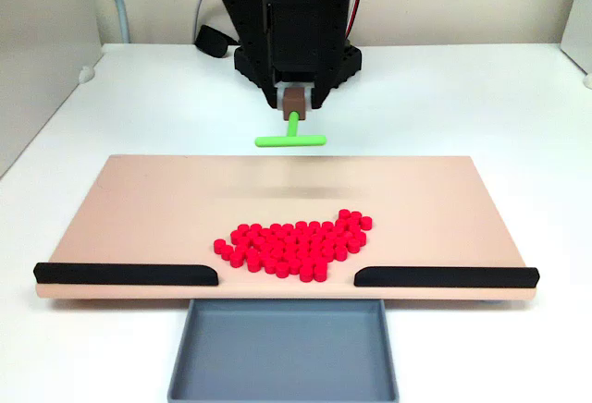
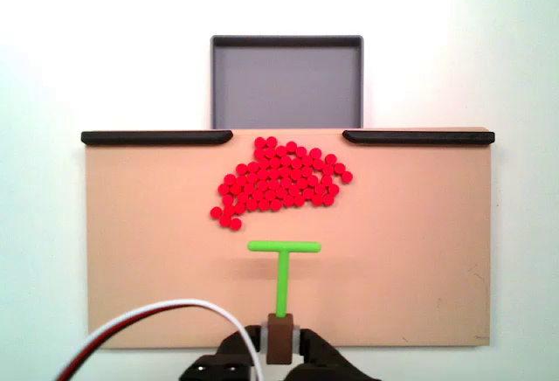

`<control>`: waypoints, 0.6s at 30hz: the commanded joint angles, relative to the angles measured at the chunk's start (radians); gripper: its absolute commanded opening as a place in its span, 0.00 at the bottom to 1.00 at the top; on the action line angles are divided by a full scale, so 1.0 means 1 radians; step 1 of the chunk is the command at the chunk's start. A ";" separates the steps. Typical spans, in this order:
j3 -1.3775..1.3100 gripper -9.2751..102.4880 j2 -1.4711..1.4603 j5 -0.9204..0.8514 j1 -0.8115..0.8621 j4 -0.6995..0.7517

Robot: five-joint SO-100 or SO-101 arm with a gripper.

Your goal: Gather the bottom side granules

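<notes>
Gripper (image 2: 279, 346): clamped on the green T-stick (image 2: 283, 267)'s brown handle.
Granules (image 2: 279, 182): clustered on the tan board (image 2: 140, 250), near the grey tray (image 2: 286, 84), apart from the stick's crossbar.

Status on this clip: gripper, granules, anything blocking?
Gripper shut on green T-stick. Granules clustered on board before gap. Tray empty. Path clear.

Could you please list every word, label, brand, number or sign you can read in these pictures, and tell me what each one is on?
There are none to read: no letters, numbers or logos stand on the board, the black rails, the grey tray, the red granules, the green stick or the gripper in either fixed view.
</notes>
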 commanded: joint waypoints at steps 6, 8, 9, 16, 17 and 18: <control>-0.044 0.08 -0.021 0.021 -0.025 0.002; -0.043 0.08 -0.028 0.014 -0.018 0.002; -0.043 0.08 -0.028 0.008 -0.017 0.002; -0.043 0.08 -0.057 -0.008 -0.005 -0.006; -0.043 0.08 -0.063 -0.014 -0.005 -0.006; -0.043 0.08 -0.066 -0.015 -0.005 -0.005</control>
